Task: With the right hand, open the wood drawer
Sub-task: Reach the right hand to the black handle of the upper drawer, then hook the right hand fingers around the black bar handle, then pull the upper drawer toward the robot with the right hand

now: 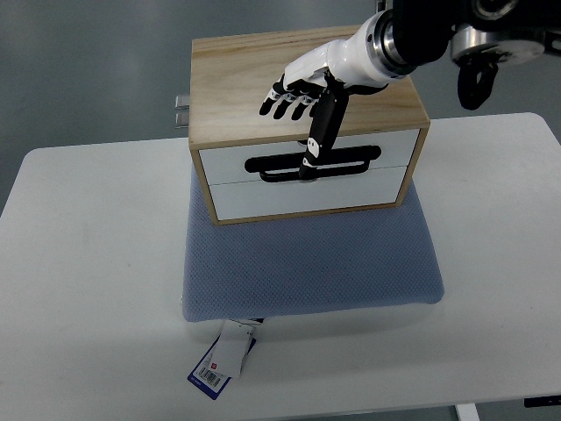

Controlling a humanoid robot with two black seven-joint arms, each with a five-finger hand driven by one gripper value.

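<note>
A light wood box [245, 88] with two white drawer fronts stands on a blue-grey cushion. The upper drawer [228, 164] has a long black handle slot [272, 164]. The lower drawer [298, 197] is plain. Both drawers look closed. My right hand [298, 123] comes in from the upper right and lies over the box's top front edge. Its four fingers [285, 103] are stretched out on the top. Its black thumb [317, 132] reaches down the front, with its tip at the handle slot. The hand holds nothing.
The blue-grey mesh cushion [307, 263] lies on a white table [88, 263]. A paper tag [223, 358] sticks out from the cushion's front edge. A small metal part [181, 109] shows behind the box at its left. The table's front edge is near the bottom.
</note>
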